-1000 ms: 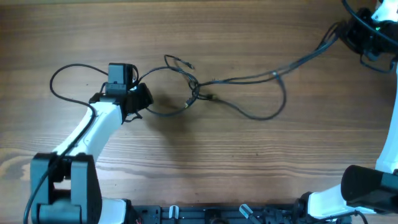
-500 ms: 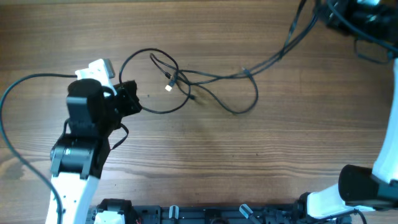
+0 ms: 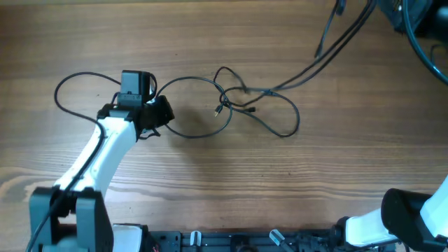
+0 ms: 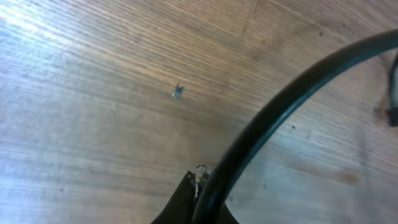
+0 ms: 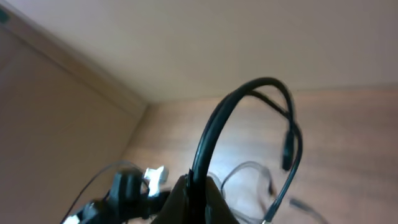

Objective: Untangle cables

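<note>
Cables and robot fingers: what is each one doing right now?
cables: knotted together in the middle, with loose loops and strands pulled toward the far right corner.
left fingers: shut on a cable.
right fingers: shut on a cable, raised high.

The left gripper [image 3: 159, 112] swings back right from its leftward pull, the knot in the cables [image 3: 225, 96] shifts right with it, and the right gripper [image 5: 196, 186] climbs higher, shrinking the long loop.
</note>
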Controlling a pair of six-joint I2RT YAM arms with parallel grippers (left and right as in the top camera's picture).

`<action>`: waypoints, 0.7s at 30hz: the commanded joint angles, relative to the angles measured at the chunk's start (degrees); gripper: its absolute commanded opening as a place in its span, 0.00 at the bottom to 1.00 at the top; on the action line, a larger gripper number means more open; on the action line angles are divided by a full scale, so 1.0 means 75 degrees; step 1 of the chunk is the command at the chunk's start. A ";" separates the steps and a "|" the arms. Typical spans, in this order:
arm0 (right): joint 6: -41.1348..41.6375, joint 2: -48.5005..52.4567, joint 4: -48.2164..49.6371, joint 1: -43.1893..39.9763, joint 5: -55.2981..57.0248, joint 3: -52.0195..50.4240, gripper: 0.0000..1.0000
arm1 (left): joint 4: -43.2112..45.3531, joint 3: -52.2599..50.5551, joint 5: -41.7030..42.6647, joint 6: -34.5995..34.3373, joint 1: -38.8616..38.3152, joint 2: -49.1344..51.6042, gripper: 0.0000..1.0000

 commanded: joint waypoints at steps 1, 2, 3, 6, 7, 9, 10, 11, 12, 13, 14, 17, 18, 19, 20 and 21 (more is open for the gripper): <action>-0.0318 0.0364 -0.0466 0.0994 0.1052 -0.0012 0.05 | 0.0347 -0.0044 -0.0026 0.0213 0.0041 -0.0006 0.19; -0.0315 0.0466 -0.0574 0.1329 0.1355 -0.0055 0.05 | 0.0402 -0.0044 0.0064 0.0213 0.0041 -0.0067 0.28; -0.0274 0.0577 -0.0667 0.1658 0.1658 -0.0099 0.05 | 0.0420 -0.0038 0.0192 0.0210 0.0041 -0.0143 0.33; 0.0119 0.1067 -0.0842 0.2699 0.2690 -0.0248 0.06 | 0.0356 -0.0038 0.0487 0.0210 0.0038 -0.0420 0.47; 0.0306 0.1343 -0.0874 0.3110 0.3092 -0.0329 0.06 | 0.0265 -0.0038 0.0542 0.0210 0.0041 -0.0568 0.51; 0.0527 0.1883 -0.0906 0.3707 0.3558 -0.0388 0.07 | 0.0143 -0.0038 0.0539 0.0210 0.0041 -0.0819 0.55; 0.0562 0.2136 -0.0903 0.3949 0.3762 -0.0388 0.09 | 0.0122 -0.0038 0.0542 0.0210 0.0041 -0.0924 0.56; 0.0641 0.2349 -0.0892 0.4130 0.3891 -0.0388 0.09 | 0.0108 -0.0038 0.0548 0.0207 0.0041 -0.0994 0.56; 0.0758 0.2573 -0.0880 0.4293 0.4013 -0.0388 0.10 | 0.0099 -0.0038 0.0586 0.0207 0.0041 -0.1102 0.56; 0.0755 0.2859 -0.0836 0.4462 0.4039 -0.0388 0.10 | 0.0073 -0.0038 0.0632 0.0207 0.0038 -0.1209 0.56; 0.0766 0.3174 -0.0775 0.4642 0.4007 -0.0388 0.11 | 0.0055 -0.0038 0.0664 0.0207 0.0038 -0.1306 0.56; 0.0734 0.3727 -0.0565 0.5001 0.3902 -0.0388 0.30 | -0.0015 -0.0038 0.0816 0.0207 0.0038 -0.1399 0.56; 0.0662 0.3853 -0.0417 0.5123 0.3768 -0.0388 0.48 | -0.0044 -0.0038 0.0877 0.0207 0.0038 -0.1396 0.55; 0.0609 0.3937 -0.0289 0.5205 0.3716 -0.0388 0.58 | -0.0073 -0.0038 0.0889 0.0210 0.0038 -0.1393 0.55; 0.0525 0.3943 -0.0187 0.5269 0.3719 -0.0388 0.66 | -0.0079 -0.0038 0.0889 0.0210 0.0038 -0.1393 0.55; 0.0527 0.3940 -0.0090 0.5304 0.3751 -0.0385 0.75 | -0.0076 -0.0038 0.0901 0.0210 0.0038 -0.1393 0.54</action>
